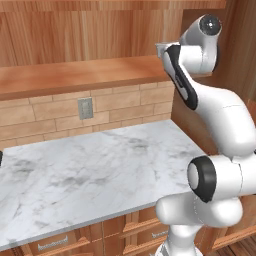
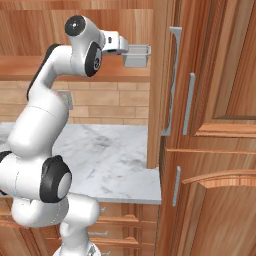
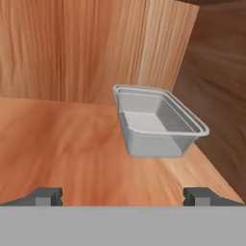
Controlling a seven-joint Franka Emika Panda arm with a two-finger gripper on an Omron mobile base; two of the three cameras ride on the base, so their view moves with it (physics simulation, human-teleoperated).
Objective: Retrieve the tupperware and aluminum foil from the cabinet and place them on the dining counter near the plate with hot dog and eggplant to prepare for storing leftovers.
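The cabinet [image 3: 72, 53], a brown wood-grain wall unit, has a plank shelf [image 3: 62, 144] and an upright side panel [image 3: 216, 96]; all places below are given relative to that shelf. Beneath the shelf lie a brick backsplash and a marble worktop [image 1: 100, 170] above drawers. The arm [image 1: 220, 120] rises from in front of the drawers and reaches up to shelf height. The tub [image 3: 156, 122], clear grey with a flared rim, sits upright on the shelf toward its right end, close beside the side panel, open side up and seemingly empty. The claw [image 3: 123, 196] hovers level with the shelf's front edge, just short of the tub and apart from it; its jaws stand fully open and hold nothing, and the tub lies somewhat right of their midline.

Risks, as judged from this position: advancing without shifting right could catch one finger on the tub's rim and push it back or against the side panel. The thin walls may flex or slip under a shallow pinch. The nearby panel leaves little room for the right-hand finger.
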